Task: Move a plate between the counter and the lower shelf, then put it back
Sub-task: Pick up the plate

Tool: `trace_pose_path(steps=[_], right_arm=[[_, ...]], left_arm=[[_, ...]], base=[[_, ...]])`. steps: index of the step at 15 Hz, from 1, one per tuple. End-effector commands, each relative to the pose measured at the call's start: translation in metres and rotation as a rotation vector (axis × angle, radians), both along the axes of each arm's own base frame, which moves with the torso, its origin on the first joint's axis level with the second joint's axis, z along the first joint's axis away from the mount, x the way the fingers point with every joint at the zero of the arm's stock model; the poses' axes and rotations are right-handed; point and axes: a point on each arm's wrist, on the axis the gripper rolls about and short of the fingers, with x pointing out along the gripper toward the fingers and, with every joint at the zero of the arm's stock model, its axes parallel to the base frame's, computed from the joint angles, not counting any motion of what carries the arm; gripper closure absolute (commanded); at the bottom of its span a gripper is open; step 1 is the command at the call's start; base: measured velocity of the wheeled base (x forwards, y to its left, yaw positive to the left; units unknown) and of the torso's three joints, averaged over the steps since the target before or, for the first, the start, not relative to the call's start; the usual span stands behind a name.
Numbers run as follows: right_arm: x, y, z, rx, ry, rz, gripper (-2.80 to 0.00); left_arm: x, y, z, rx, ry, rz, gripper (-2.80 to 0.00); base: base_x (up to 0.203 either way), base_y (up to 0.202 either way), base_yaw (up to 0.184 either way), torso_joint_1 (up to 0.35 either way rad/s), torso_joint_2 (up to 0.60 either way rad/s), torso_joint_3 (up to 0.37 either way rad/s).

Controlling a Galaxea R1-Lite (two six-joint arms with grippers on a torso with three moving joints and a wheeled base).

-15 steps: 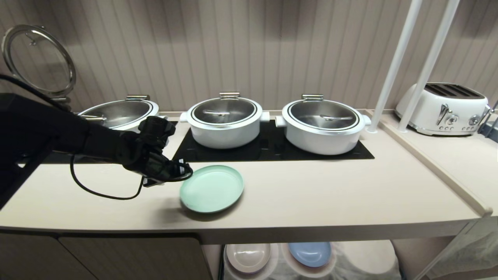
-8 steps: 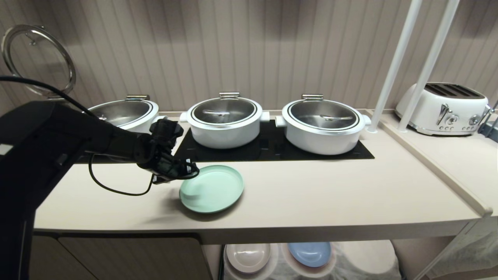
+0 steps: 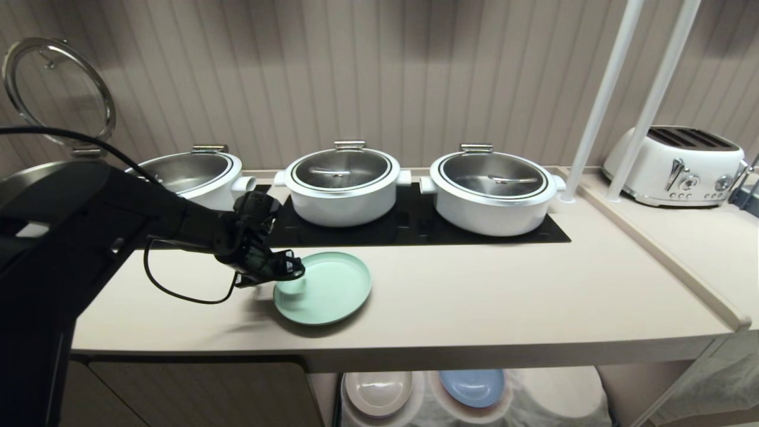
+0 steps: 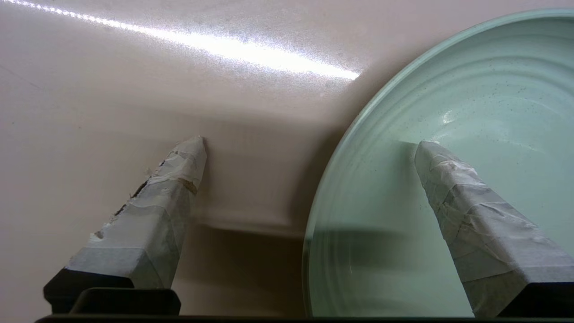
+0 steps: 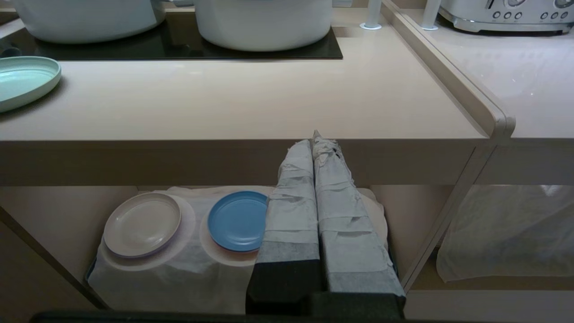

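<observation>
My left gripper has its jaws spread wide and holds nothing: one taped finger hangs over the inside of the plate, the other over bare counter, so the plate's near rim runs between them. From the head camera I see the same gripper at the plate's left edge, arm reaching in from the left with a black cable looping below it. The plate lies flat on the counter, in front of the cooktop and three white pots. My right gripper sits in front of the counter's edge with its fingers pressed together, empty, facing the shelf, where a beige plate and a blue plate rest on white cloth.
</observation>
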Motion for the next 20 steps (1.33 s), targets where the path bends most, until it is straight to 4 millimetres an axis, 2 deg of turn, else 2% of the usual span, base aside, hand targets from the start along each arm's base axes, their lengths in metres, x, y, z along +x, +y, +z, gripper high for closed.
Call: trace_pose_path(steps=[1, 19, 20], right_arm=[[0.0, 0.0, 0.0, -0.001, 0.0, 0.0, 0.0], [0.0, 0.0, 0.0, -0.001, 0.0, 0.0, 0.0], [0.0, 0.0, 0.0, -0.001, 0.0, 0.0, 0.0]], left_arm=[[0.0018, 0.0018, -0.0059, 0.001, 0.012, 0.007, -2.8], [0.0048, -0.0034, -0.0053, -0.004, 0.002, -0.001, -2.8], [0.0047, -0.0041, -0.0053, -0.006, 0.002, -0.003, 0.0]], base=[[0.0, 0.0, 0.0, 0.0, 0.0, 0.0], [0.0, 0.0, 0.0, 0.0, 0.0, 0.0], [0.0, 0.0, 0.0, 0.0, 0.0, 0.0]])
